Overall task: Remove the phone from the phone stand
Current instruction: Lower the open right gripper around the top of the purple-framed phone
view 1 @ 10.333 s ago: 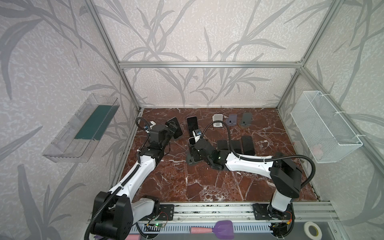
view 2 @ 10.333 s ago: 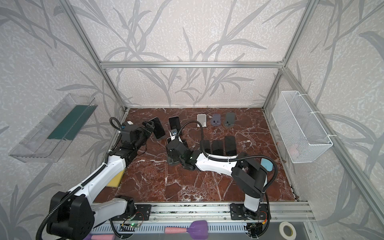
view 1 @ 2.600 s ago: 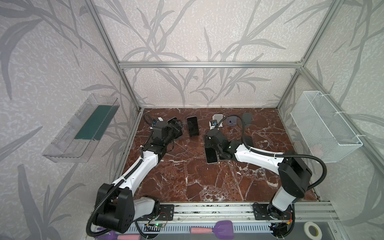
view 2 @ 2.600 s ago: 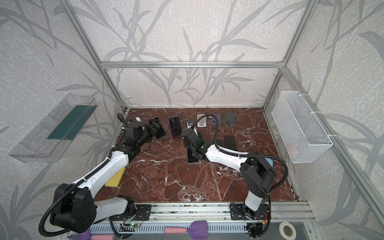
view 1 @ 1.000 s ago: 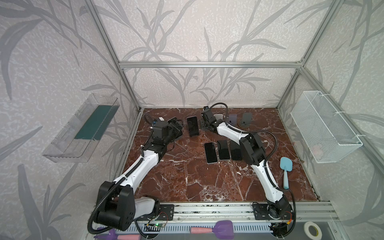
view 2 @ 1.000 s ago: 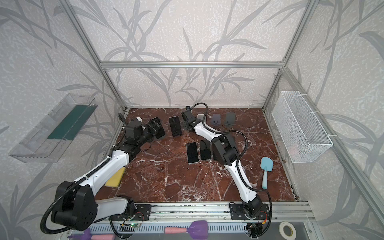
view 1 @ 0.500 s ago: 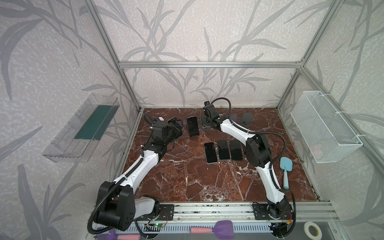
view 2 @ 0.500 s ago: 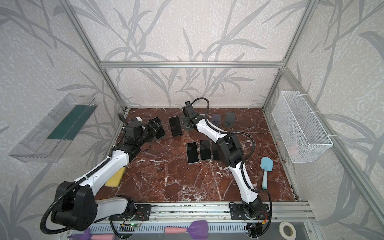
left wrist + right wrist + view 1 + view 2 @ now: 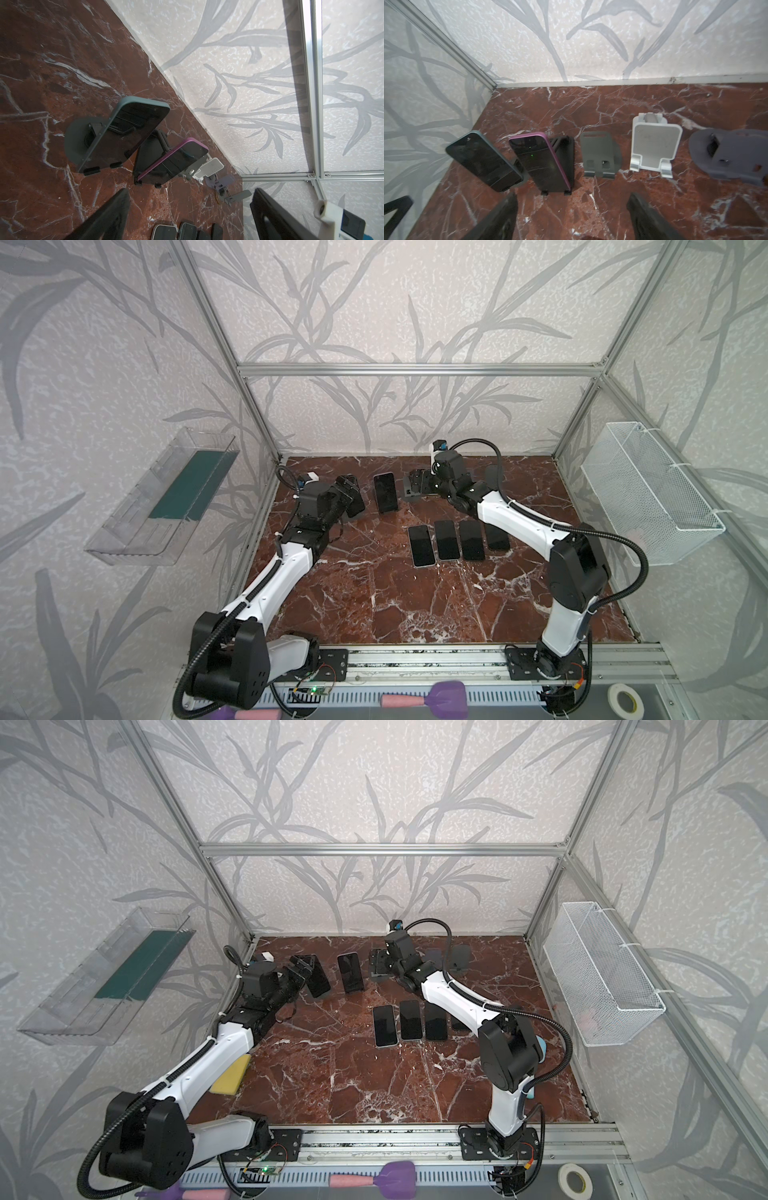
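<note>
Now, in both top views, the teal phone (image 9: pixel 319 981) and purple phone (image 9: pixel 350 971) lean propped along the marble tabletop's (image 9: pixel 332 1085) back edge, toward its left corner. Left wrist: the left gripper (image 9: pixel 189 193) gapes empty, facing the teal phone on its round stand (image 9: pixel 75 135). Right wrist: the right gripper (image 9: pixel 572 199), likewise released, fronts a bare grey stand (image 9: pixel 600 155).

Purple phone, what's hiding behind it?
A black stand leans behind the purple phone, holding it up. The phone covers most of the stand, so its middle cannot be seen.
</note>
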`<state>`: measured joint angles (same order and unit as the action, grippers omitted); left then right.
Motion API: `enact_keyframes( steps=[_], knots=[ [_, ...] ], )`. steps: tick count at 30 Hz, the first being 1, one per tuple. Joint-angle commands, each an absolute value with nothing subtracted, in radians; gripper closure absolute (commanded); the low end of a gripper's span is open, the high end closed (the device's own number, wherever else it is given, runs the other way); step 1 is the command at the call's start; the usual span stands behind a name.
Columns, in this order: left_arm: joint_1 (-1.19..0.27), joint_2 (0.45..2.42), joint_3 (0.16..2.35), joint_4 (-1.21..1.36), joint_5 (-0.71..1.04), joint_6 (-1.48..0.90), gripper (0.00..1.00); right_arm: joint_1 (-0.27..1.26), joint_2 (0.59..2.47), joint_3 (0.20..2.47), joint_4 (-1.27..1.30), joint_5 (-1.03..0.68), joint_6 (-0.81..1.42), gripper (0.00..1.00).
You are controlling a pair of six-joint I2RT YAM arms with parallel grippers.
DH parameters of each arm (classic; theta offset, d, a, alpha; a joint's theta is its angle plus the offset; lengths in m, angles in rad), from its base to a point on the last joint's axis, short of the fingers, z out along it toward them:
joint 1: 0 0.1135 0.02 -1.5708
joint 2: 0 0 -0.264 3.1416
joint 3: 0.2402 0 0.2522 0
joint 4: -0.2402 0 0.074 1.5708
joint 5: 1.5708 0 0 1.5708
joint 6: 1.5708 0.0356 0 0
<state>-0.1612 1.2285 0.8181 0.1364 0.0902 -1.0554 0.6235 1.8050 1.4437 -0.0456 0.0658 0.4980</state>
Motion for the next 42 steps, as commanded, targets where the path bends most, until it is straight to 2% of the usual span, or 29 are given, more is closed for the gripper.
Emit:
enact_keyframes(
  steps=[1,11,16,19,24,35,42],
  knots=[
    [-0.149,1.212,0.81,0.163,0.087,-1.079,0.08,0.651,1.751,1.402,0.018,0.061,0.545,0.17],
    [-0.13,1.227,0.811,0.163,0.102,-1.098,0.08,0.756,1.779,1.416,-0.058,0.257,0.44,0.09],
    [-0.123,1.219,0.8,0.162,0.087,-1.123,0.07,0.769,1.804,1.437,-0.059,0.226,0.429,0.08],
    [-0.115,1.214,0.794,0.15,0.068,-1.144,0.01,0.786,1.833,1.47,-0.067,0.25,0.404,0.08],
    [-0.092,1.203,0.784,0.145,0.056,-1.171,0.01,0.817,1.912,1.579,-0.138,0.378,0.341,0.01],
    [-0.08,1.229,0.787,0.168,0.098,-1.181,0.01,0.82,2.062,1.741,-0.146,0.364,0.325,0.01],
    [-0.074,1.24,0.785,0.183,0.123,-1.193,0.02,0.837,2.154,1.833,-0.142,0.427,0.298,0.01]
  ],
)
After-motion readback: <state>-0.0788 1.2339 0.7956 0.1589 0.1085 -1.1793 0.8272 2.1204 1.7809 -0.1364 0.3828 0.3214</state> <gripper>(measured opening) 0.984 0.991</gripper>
